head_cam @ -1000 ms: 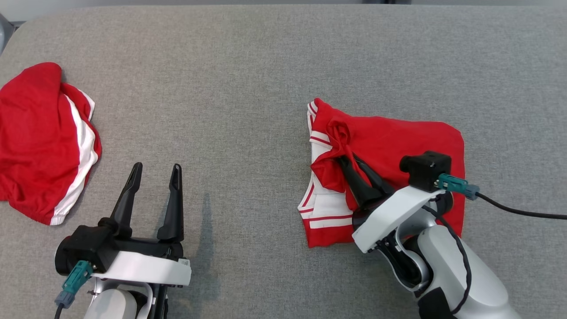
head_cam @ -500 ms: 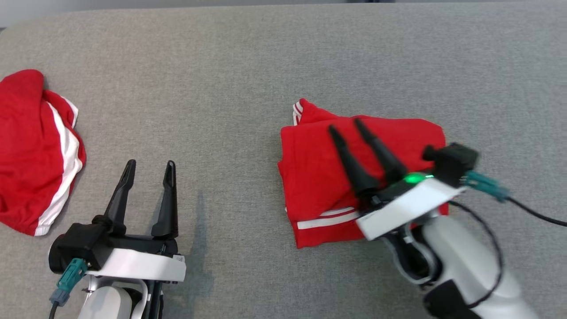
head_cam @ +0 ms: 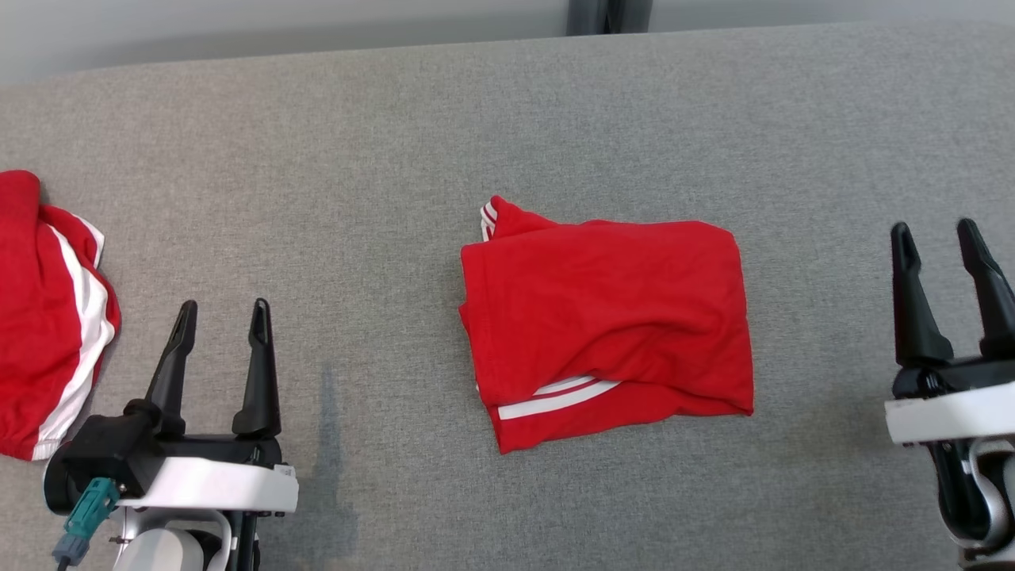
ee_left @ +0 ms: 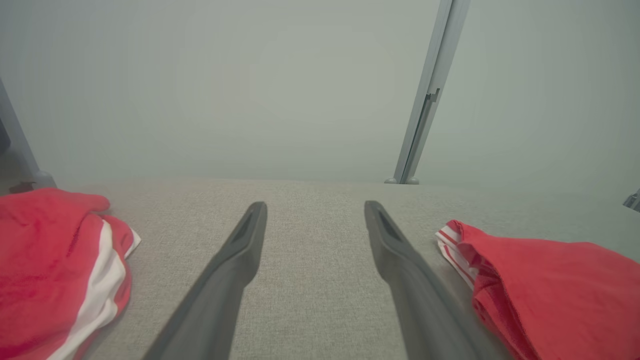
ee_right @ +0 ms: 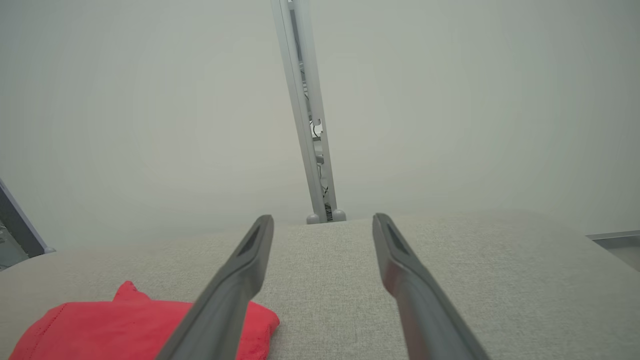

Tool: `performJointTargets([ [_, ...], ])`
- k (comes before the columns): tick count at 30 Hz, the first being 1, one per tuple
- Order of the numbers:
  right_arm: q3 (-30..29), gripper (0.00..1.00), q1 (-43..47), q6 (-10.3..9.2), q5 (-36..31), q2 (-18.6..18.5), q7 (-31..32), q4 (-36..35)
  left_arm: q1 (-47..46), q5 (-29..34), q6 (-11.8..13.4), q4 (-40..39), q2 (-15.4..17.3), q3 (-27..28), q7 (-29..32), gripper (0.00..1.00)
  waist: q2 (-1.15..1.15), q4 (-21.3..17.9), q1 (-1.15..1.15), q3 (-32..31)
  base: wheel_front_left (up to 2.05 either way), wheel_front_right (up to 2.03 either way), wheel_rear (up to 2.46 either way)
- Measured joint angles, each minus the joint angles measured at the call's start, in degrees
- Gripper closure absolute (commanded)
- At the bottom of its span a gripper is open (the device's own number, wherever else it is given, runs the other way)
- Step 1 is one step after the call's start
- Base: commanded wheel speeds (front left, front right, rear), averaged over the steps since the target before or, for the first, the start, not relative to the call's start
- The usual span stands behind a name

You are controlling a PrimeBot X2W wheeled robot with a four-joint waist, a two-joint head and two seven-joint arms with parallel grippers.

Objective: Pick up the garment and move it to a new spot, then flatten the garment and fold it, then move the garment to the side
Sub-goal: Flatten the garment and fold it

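Now the red garment [head_cam: 607, 317] lies folded in a neat shape in the middle of the grey table [head_cam: 396, 119], so the folding looks done. The left gripper [head_cam: 224, 305] and the right gripper [head_cam: 932, 228] are both wide apart and hold nothing, one on each side. What looks left is moving the garment aside. Another red cloth [head_cam: 47, 317] sits far left.
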Motion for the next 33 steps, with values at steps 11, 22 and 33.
performJointTargets([
  [11, -3.61, 0.00, 5.95, 0.00, -4.52, 2.50, 2.80, -2.67, 2.78, -0.22, 1.19, -1.34, 0.62, 0.21, 1.33, 0.00, 0.00, -1.06, 0.00, -3.51, 0.00, 0.00, 0.00],
  [22, -3.25, 0.00, 11.44, 0.00, -5.87, 2.90, 6.70, -2.60, 7.37, -0.23, 2.29, -1.40, 1.26, -1.04, 4.55, 0.00, 0.00, -1.23, 0.00, -10.58, 0.00, 0.00, 0.00],
  [33, -3.47, 0.00, 18.07, 0.00, -7.81, 3.99, 11.67, -6.43, 12.89, -0.77, 3.02, -2.67, 2.03, -2.55, 8.39, 0.00, 0.00, -0.77, 0.00, -17.32, 0.00, 0.00, 0.00],
])
